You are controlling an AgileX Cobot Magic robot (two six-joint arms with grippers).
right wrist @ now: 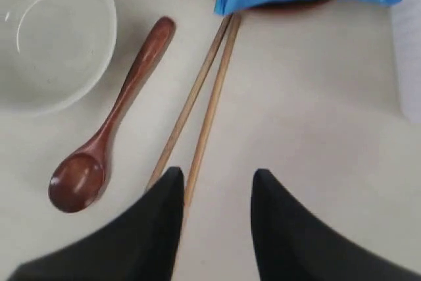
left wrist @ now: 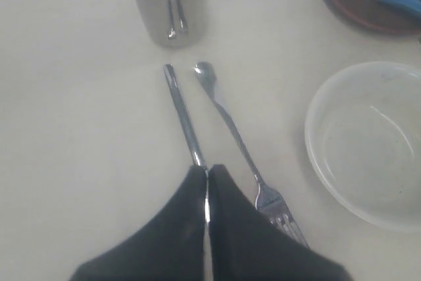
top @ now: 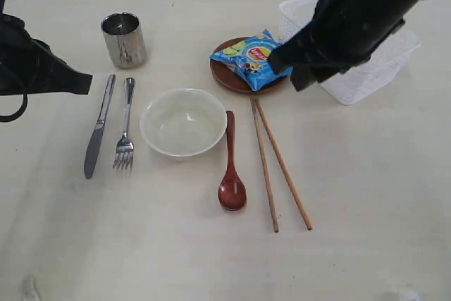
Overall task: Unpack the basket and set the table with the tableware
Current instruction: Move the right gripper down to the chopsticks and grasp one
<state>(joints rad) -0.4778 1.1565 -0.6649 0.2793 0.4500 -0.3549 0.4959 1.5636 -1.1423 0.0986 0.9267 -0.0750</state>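
Observation:
The tableware is laid out on the table (top: 366,244): steel cup (top: 124,39), knife (top: 99,128), fork (top: 125,128), white bowl (top: 183,121), wooden spoon (top: 230,167), two chopsticks (top: 278,167) and a brown plate (top: 229,79). The white basket (top: 377,68) stands at the back right, partly hidden by my right arm. My left gripper (left wrist: 208,170) is shut and empty, hovering over the knife (left wrist: 181,106) beside the fork (left wrist: 227,120). My right gripper (right wrist: 217,179) is open with nothing between its fingers, above the table beside the chopsticks (right wrist: 204,103) and spoon (right wrist: 118,120).
A blue crisp packet (top: 250,58) lies on the plate, overhanging its near edge. The cup (left wrist: 168,4) stands just beyond the knife and fork handles. The bowl (right wrist: 46,31) sits left of the spoon.

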